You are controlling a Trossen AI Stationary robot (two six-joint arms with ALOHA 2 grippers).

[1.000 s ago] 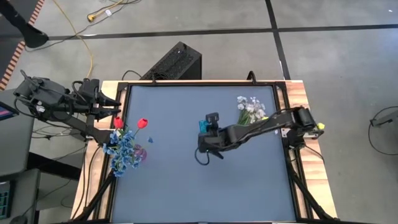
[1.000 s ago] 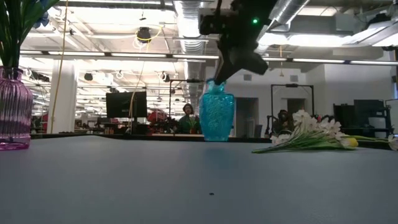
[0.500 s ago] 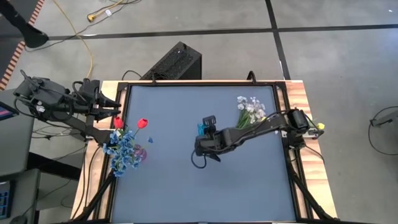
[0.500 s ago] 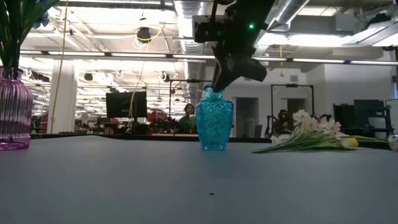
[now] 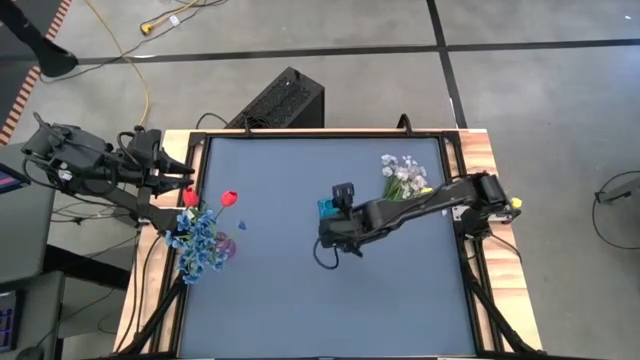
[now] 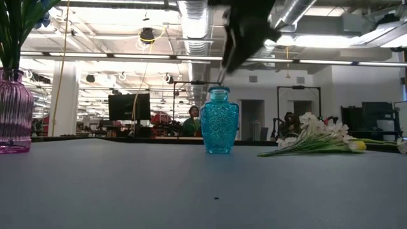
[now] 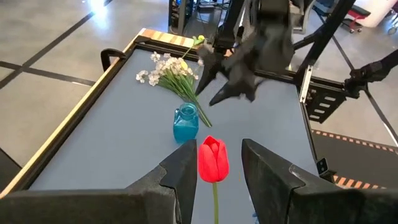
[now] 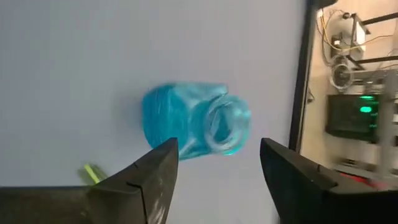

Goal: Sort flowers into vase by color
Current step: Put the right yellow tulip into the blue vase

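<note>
A blue glass vase point(image 5: 328, 207) point(image 6: 219, 121) stands upright on its base near the table's middle. My right gripper point(image 8: 216, 149) point(image 6: 230, 60) hangs open above its mouth point(image 8: 227, 127), clear of it. My left gripper point(image 7: 217, 146) point(image 5: 183, 183) is raised over the table's left edge with a red tulip point(image 7: 212, 160) point(image 5: 229, 198) standing ahead of its fingers. A pink vase point(image 6: 13, 111) point(image 5: 225, 248) at the left holds blue flowers point(image 5: 197, 245). White flowers point(image 5: 405, 175) point(image 6: 311, 137) lie flat at the far right, with a yellow tulip point(image 6: 359, 145) beside them. The red tulip's thin green stem point(image 7: 215, 202) runs down to the pink vase. My left gripper is part open and holds nothing. The blossom stands just past the fingertips, high above the table, standing in the pink vase with the blue flowers.
Another red blossom point(image 5: 190, 197) shows close to the left fingertips. A small green bit point(image 8: 92, 173) lies on the table by the blue vase. Wooden rails point(image 5: 480, 150) frame the grey tabletop point(image 5: 300, 300), which is bare toward its near edge.
My right gripper has set the blue vase down upright near the table's middle, opened, let go of its neck and risen above it. The vase now stands on the table by itself.
</note>
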